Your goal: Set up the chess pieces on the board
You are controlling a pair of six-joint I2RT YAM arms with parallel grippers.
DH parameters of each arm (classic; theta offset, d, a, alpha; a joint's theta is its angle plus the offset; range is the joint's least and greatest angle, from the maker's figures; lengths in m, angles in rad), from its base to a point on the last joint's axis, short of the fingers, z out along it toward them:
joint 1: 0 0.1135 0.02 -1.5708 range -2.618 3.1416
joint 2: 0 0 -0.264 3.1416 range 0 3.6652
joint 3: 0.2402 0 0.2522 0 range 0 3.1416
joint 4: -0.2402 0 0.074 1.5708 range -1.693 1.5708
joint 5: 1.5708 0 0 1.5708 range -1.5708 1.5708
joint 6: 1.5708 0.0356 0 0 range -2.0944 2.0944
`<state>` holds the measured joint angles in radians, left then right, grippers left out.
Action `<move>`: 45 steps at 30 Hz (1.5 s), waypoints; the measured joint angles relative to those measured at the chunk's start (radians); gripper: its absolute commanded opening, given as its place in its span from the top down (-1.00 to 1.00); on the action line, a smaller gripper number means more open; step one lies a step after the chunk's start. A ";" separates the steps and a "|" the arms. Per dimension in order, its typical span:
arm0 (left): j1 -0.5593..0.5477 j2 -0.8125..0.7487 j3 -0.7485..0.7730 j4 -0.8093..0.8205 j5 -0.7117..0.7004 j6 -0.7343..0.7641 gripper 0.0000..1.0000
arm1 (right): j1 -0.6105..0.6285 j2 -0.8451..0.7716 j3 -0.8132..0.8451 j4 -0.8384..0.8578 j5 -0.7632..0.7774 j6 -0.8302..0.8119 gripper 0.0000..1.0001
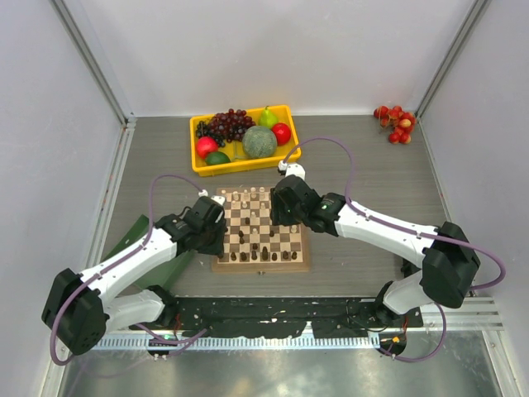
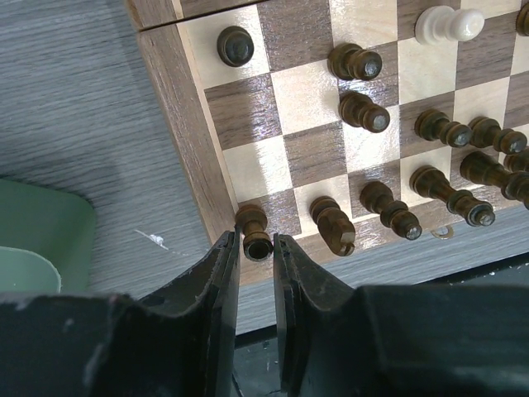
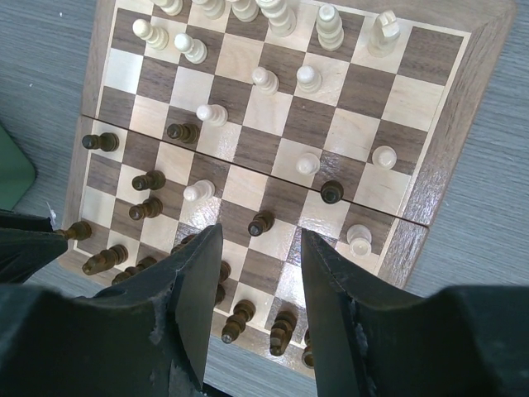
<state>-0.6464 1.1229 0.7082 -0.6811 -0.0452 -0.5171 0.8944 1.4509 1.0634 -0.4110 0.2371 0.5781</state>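
Chess pieces (image 1: 248,197) stand upright across the board (image 1: 260,269). One dark piece (image 2: 254,233), long axis vertical, occupies the near-left corner square between the narrow left gripper (image 2: 256,241) jaws; grip undetermined. Right gripper (image 3: 258,248) hangs wide, empty.

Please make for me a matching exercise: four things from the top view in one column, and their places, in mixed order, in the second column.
1. yellow tray
2. red fruit bunch
3. green tray
4. board

A. partly under the left arm
B. far right corner of the table
C. in front of the yellow tray
D. far side, left of the red fruit bunch

Pairs: 1-D, 2-B, 3-A, 4-C.
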 measured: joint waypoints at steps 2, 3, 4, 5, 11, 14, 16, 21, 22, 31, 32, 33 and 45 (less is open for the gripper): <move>0.000 -0.003 0.000 0.000 0.000 0.000 0.46 | 0.000 0.003 0.000 0.000 -0.001 0.000 0.02; 0.000 -0.003 0.000 0.000 0.001 0.000 0.47 | 0.000 0.004 0.000 0.000 -0.002 0.000 0.02; 0.000 -0.003 0.000 0.000 0.002 0.000 0.48 | 0.000 0.004 0.000 0.000 -0.003 0.000 0.02; 0.000 -0.003 0.000 0.000 0.003 0.000 0.49 | 0.000 0.004 0.000 0.000 -0.003 0.000 0.02; 0.000 -0.003 0.000 0.008 0.025 0.000 0.52 | 0.000 0.004 0.000 0.000 -0.004 0.000 0.02; 0.000 -0.003 0.000 0.012 0.047 0.000 0.53 | 0.000 0.004 0.000 0.000 -0.004 0.000 0.02; 0.000 -0.002 0.000 0.013 0.054 0.000 0.53 | 0.000 0.004 0.000 0.000 -0.004 0.000 0.02; 0.000 -0.002 0.000 0.013 0.069 0.000 0.50 | 0.000 0.004 0.000 0.000 -0.004 0.000 0.02; 0.000 -0.002 0.000 0.013 0.069 0.000 0.47 | 0.000 0.004 0.000 0.000 -0.004 0.000 0.02; 0.000 -0.002 0.002 0.007 0.028 0.002 0.02 | 0.000 0.005 0.000 0.000 -0.007 0.000 0.02; 0.000 -0.002 0.005 0.002 0.014 0.005 -0.04 | 0.000 0.005 0.000 0.000 -0.007 0.000 0.02; 0.000 -0.003 0.010 -0.003 0.002 0.005 -0.08 | 0.000 0.005 0.000 0.000 -0.007 0.000 0.02; 0.077 -0.010 0.153 -0.028 -0.070 0.058 -0.78 | 0.000 0.005 0.000 0.000 -0.008 0.000 0.02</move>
<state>-0.5697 1.1126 0.8612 -0.7090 -0.1154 -0.4591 0.8944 1.4555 1.0634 -0.4110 0.2295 0.5785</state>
